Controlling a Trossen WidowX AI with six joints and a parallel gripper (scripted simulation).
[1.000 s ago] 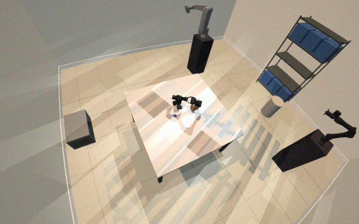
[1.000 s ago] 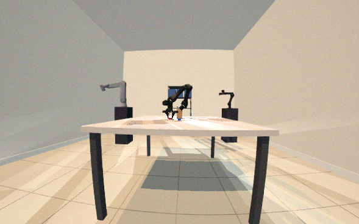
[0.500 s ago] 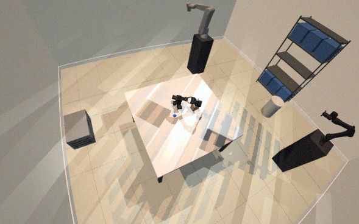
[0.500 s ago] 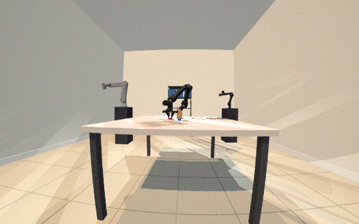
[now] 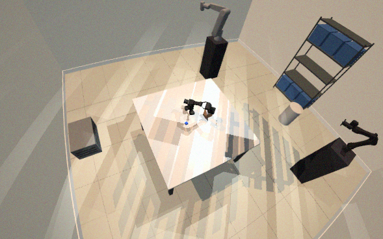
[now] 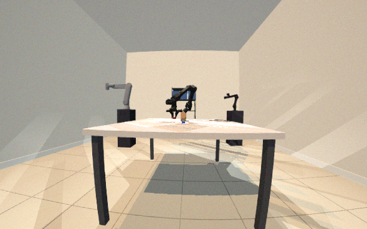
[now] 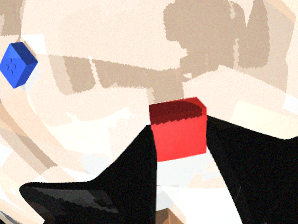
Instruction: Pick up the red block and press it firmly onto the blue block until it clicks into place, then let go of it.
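My gripper [image 5: 191,112] [image 6: 174,116] [image 7: 177,125] is shut on the red block [image 6: 174,117] [image 7: 180,137] and holds it a little above the table [image 5: 180,162] [image 6: 185,134]. In the wrist view the red block sits between the two black fingertips. The red block cannot be made out in the top view. The blue block [image 5: 186,123] [image 6: 183,122] [image 7: 17,65] stands apart on the table, at the upper left in the wrist view, with small studs showing on its face. In the exterior view it is lower and to the right of the red block.
A brown block-like object [image 5: 208,114] [image 6: 183,116] stands by the arm's base. Off the table are two other arms on dark pedestals [image 5: 213,58] [image 5: 323,160], a shelf with blue bins [image 5: 331,42], a pale cylinder [image 5: 289,114] and a grey cabinet [image 5: 84,138].
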